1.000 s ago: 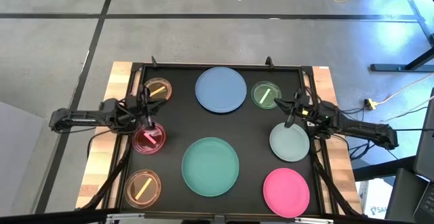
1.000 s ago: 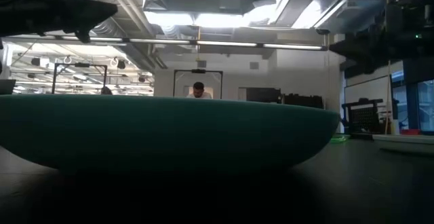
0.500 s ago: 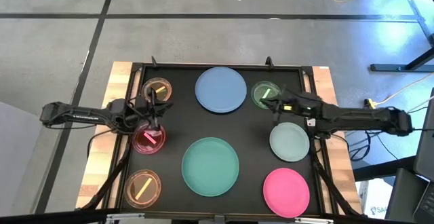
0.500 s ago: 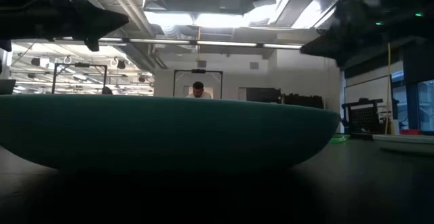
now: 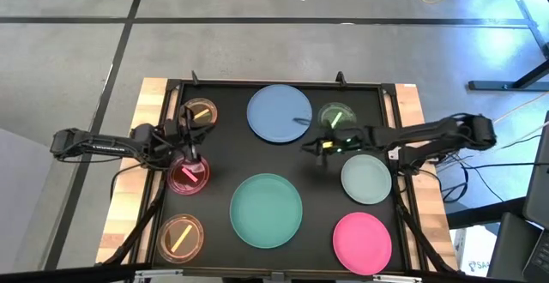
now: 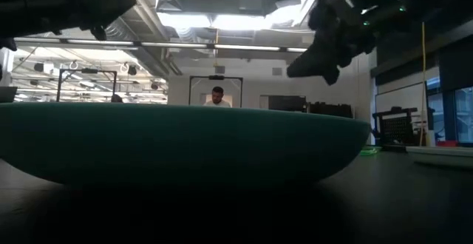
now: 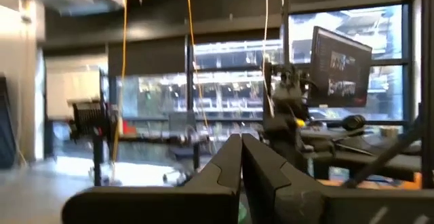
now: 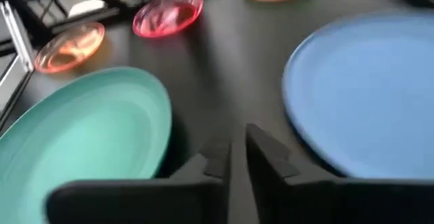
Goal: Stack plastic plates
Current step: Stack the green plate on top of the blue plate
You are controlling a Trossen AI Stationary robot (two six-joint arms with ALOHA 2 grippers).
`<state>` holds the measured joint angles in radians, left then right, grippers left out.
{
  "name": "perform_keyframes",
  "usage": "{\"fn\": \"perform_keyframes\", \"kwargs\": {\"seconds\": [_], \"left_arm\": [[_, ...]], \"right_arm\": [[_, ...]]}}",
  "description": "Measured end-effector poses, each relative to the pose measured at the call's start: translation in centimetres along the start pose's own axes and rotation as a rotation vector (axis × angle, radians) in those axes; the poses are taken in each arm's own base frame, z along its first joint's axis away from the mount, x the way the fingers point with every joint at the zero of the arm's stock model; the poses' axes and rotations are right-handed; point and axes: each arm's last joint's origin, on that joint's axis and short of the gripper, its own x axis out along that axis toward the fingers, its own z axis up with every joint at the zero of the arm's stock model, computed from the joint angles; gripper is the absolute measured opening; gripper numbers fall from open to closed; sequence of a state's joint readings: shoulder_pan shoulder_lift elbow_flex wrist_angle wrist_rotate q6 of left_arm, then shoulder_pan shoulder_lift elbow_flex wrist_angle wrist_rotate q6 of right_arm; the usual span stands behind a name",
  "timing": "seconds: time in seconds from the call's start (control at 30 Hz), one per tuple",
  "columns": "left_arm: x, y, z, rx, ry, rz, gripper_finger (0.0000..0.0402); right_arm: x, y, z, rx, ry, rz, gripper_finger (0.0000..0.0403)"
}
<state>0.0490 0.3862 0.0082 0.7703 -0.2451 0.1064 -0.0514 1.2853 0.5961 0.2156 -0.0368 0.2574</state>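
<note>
High view: right gripper (image 5: 310,146), fingers together, is held well above the mat between blue plate (image 5: 279,113) and teal plate (image 5: 267,209).

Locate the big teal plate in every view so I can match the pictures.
High view: teal plate at bottom centre of the black mat.
Low view: fills the foreground, edge-on.
Left wrist view: not in it.
Right wrist view: at the left.
Shared landmark: the blue plate, across the mat.

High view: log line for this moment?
left gripper: shut, over red plate | right gripper: shut, between blue plate and teal plate | nothing stacked
</note>
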Motion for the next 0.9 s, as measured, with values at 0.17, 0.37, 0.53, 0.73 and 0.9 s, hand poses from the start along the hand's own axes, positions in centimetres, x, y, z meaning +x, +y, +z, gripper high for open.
{"fn": "perform_keyframes", "kwargs": {"seconds": [0.17, 0.37, 0.53, 0.73, 0.9], "left_arm": [[0.0, 0.0, 0.5, 0.05, -0.046, 0.004, 0.0006], [0.0, 0.1, 0.7, 0.046, -0.071, 0.008, 0.0006], [0.0, 0.1, 0.7, 0.038, -0.072, 0.006, 0.0006], [0.0, -0.1, 0.5, -0.011, -0.043, -0.011, 0.0006], [0.0, -0.1, 0.4, -0.014, -0.034, -0.012, 0.0006]], "right_arm": [[2.5, 2.3, -0.1, 0.025, 0.07, 0.05, 0.0132], [5.1, 4.7, -0.3, 0.005, 0.073, 0.069, 0.0195], [6.7, 6.3, -0.9, -0.017, 0.056, 0.08, 0.0199], [8.2, 6.8, -2.1, -0.015, 0.084, -0.003, 0.0189], [9.3, 6.4, -3.3, -0.014, 0.129, -0.023, 0.0188]]}}
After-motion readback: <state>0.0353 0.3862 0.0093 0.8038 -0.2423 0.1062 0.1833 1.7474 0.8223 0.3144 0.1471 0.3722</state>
